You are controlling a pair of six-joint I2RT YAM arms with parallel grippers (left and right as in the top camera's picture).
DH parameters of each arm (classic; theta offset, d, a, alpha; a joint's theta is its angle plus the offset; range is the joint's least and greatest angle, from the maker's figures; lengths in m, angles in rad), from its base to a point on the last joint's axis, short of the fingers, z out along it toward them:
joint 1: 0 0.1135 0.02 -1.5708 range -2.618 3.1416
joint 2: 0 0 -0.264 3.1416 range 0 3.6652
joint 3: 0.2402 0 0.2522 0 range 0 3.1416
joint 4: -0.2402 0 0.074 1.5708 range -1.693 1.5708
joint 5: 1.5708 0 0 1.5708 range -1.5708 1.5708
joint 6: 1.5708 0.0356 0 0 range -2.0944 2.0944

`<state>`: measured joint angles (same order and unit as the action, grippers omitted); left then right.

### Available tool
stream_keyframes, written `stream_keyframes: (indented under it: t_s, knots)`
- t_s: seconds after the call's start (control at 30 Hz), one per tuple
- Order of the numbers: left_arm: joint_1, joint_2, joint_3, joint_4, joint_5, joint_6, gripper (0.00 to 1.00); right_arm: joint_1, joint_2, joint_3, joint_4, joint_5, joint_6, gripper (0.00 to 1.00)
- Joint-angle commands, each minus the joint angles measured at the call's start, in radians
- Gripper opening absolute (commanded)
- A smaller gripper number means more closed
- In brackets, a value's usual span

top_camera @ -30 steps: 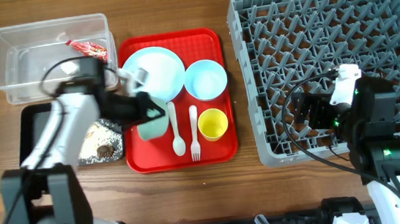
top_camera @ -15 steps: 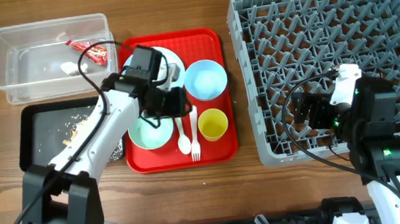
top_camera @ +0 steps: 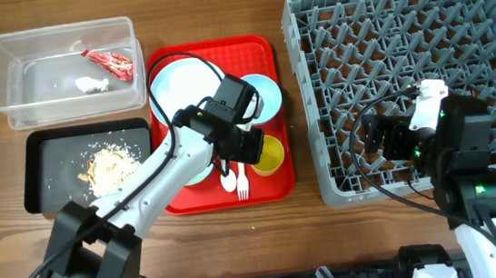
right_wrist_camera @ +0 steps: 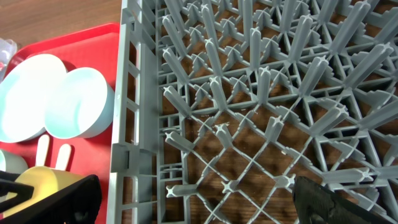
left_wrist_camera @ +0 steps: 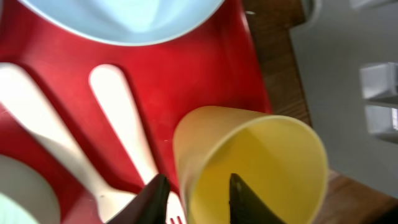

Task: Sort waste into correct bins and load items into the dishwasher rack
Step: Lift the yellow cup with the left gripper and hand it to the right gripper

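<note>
Three kinds of waste are shown already binned: the wrapper [top_camera: 110,63] and the white scrap [top_camera: 88,83] lie in the clear tub [top_camera: 34,96], and the food scraps [top_camera: 112,166] are spread in the black tray [top_camera: 41,168], just beside the tub on the desk [top_camera: 217,5]. Sorting is therefore judged complete. Loading is judged not yet begun: the rack [top_camera: 310,23] at right holds nothing that can be seen, and all six items are found on the red tray [top_camera: 262,51]. The plate [top_camera: 179,82] and the blue bowl [top_camera: 269,91] lie side by side at the tray's far end; the green bowl [top_camera: 201,173] is largely hidden beneath the left arm [top_camera: 143,181]; the spoon [top_camera: 226,179] and fork [top_camera: 243,190] lie parallel, just beside the cup [top_camera: 275,159]. The left pincer [left_wrist_camera: 198,186] is seen at the cup's rim, its fingers apart and straddling the wall, one outside and one inside; no squeeze on the wall can be made out. The cup, standing at the tray's side nearest the rack, is thus taken as the item in hand, with the grasp not yet closed. The right pincer [right_wrist_camera: 196,183] is held wide apart and empty above the part of the rack nearest the tray. Six transfers to the rack are judged to remain, the cup probably first; a thin, light cup wall may be expected to flex or tip when it is pinched.
</note>
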<state>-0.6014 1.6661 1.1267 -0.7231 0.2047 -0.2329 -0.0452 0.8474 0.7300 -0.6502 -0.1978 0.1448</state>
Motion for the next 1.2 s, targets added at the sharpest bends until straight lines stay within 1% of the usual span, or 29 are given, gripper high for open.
stream_keyframes:
  t_s: [0.0, 0.07, 0.1, 0.2, 0.27, 0.3, 0.33, 0.37, 0.4, 0.43, 0.47, 0.5, 0.57, 0.63, 0.73, 0.77, 0.83, 0.93, 0.97, 1.03, 1.07, 1.13, 1.17]
  knots:
    - [-0.002, 0.019, -0.011, 0.013, -0.042, -0.015, 0.28, -0.006, 0.002, 0.026, 0.005, 0.013, -0.003, 1.00]
    - [-0.002, 0.051, -0.013, 0.012, -0.042, -0.022, 0.20, -0.006, 0.002, 0.026, 0.005, 0.013, -0.004, 1.00]
    - [-0.003, 0.074, -0.012, 0.013, -0.042, -0.038, 0.04, -0.006, 0.002, 0.026, 0.005, 0.013, -0.004, 1.00]
    - [0.001, 0.061, -0.011, 0.032, -0.042, -0.042, 0.04, -0.006, 0.002, 0.026, 0.005, 0.013, -0.004, 1.00]
    - [0.031, 0.013, 0.013, 0.033, 0.013, -0.064, 0.04, -0.006, 0.002, 0.026, 0.009, -0.009, 0.001, 1.00]
    - [0.068, -0.015, 0.027, 0.048, 0.092, -0.064, 0.04, -0.006, 0.002, 0.026, 0.026, -0.019, 0.040, 1.00]
    - [0.121, -0.036, 0.032, 0.094, 0.213, -0.069, 0.04, -0.006, 0.002, 0.026, 0.057, -0.027, 0.103, 1.00]
    - [0.176, -0.043, 0.032, 0.150, 0.319, -0.106, 0.04, -0.006, 0.002, 0.026, 0.097, -0.075, 0.106, 1.00]
    - [0.243, -0.042, 0.032, 0.227, 0.445, -0.191, 0.04, -0.006, 0.002, 0.026, 0.135, -0.146, 0.071, 1.00]
    - [0.288, -0.033, 0.032, 0.294, 0.544, -0.265, 0.04, -0.006, 0.003, 0.026, 0.184, -0.277, 0.009, 0.99]
    - [0.342, -0.018, 0.032, 0.404, 0.705, -0.357, 0.04, -0.006, 0.011, 0.026, 0.230, -0.459, -0.077, 0.96]
    - [0.365, -0.005, 0.032, 0.494, 0.840, -0.438, 0.04, -0.006, 0.027, 0.026, 0.259, -0.596, -0.114, 0.95]
    - [0.367, 0.003, 0.032, 0.576, 0.970, -0.505, 0.04, -0.006, 0.072, 0.026, 0.290, -0.758, -0.119, 0.96]
    - [0.336, 0.003, 0.032, 0.581, 1.049, -0.535, 0.04, -0.004, 0.150, 0.026, 0.327, -0.882, -0.119, 0.97]
    - [0.302, 0.003, 0.032, 0.581, 1.114, -0.539, 0.04, 0.000, 0.257, 0.026, 0.469, -1.088, -0.102, 0.97]
    - [0.280, 0.003, 0.032, 0.581, 1.121, -0.545, 0.04, 0.010, 0.298, 0.026, 0.539, -1.098, -0.031, 0.97]
    - [0.259, 0.003, 0.032, 0.581, 1.123, -0.547, 0.04, 0.027, 0.330, 0.026, 0.621, -1.139, 0.000, 0.97]
    - [0.235, 0.003, 0.032, 0.582, 1.123, -0.562, 0.04, 0.060, 0.344, 0.026, 0.725, -1.138, 0.075, 0.97]
    - [0.232, 0.003, 0.032, 0.582, 1.123, -0.562, 0.04, 0.067, 0.344, 0.026, 0.742, -1.138, 0.085, 0.96]
    - [0.232, 0.003, 0.032, 0.582, 1.123, -0.562, 0.04, 0.074, 0.344, 0.026, 0.766, -1.134, 0.121, 0.89]
    - [0.232, 0.003, 0.032, 0.581, 1.123, -0.563, 0.04, 0.074, 0.344, 0.026, 0.766, -1.135, 0.121, 0.84]
    - [0.232, 0.003, 0.032, 0.581, 1.123, -0.564, 0.04, 0.074, 0.344, 0.026, 0.766, -1.135, 0.121, 0.79]
    - [0.232, 0.003, 0.032, 0.582, 1.123, -0.564, 0.04, 0.074, 0.344, 0.026, 0.766, -1.134, 0.120, 0.72]
